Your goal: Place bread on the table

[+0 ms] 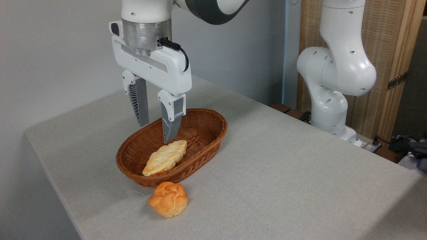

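Observation:
The bread (164, 162), a pale golden braided loaf with pointed ends, lies inside the brown wicker basket (203, 148) on the table (283, 173), which is covered in light grey-beige cloth. My gripper (156, 133) hangs open above the basket, over the loaf's far end, with nothing between its fingers. The right fingertip (167, 137) points down from well above the loaf.
A round knotted orange roll (168, 199) sits on the cloth just in front of the basket. The arm's white base (328, 110) stands at the table's far right edge. A wooden screen is behind it.

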